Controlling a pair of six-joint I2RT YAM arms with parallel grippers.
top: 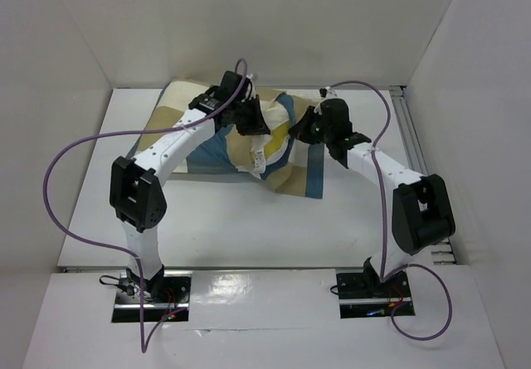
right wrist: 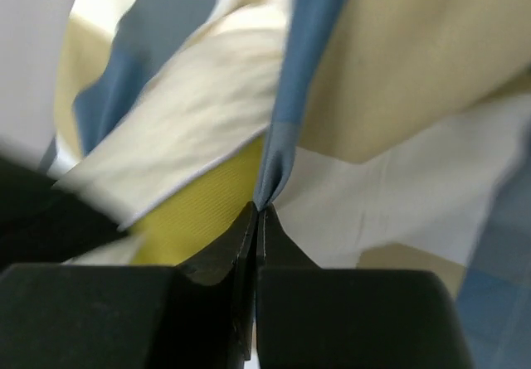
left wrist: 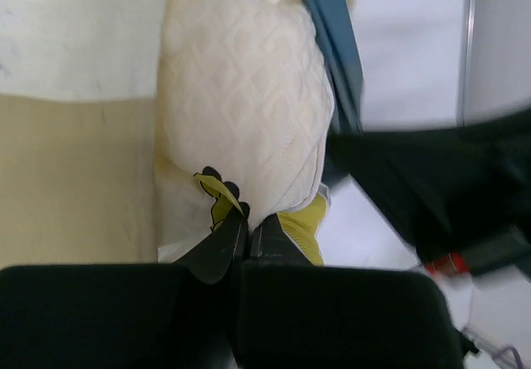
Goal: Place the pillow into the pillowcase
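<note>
pillow (left wrist: 249, 95): cream-white quilted cushion with yellow trim at its near end. It lies at the far middle of the counter (top: 249, 220), bunched between the two arms. Part of it is inside the cover, and a pale end with a small tag shows toward the near side.
pillowcase (top: 303, 174): blue, tan and cream checked cover, spread and rumpled on the far half of the counter. Its blue-edged opening is gathered around the pillow.
left pincer (left wrist: 247, 220): fingers pressed together, pinching the pillow's yellow-trimmed end.
right pincer (right wrist: 257, 211): fingers pressed together on the blue hem of the pillowcase, beside the yellow trim.
arms: both reach inward over the fabric, their pincers near each other.
</note>
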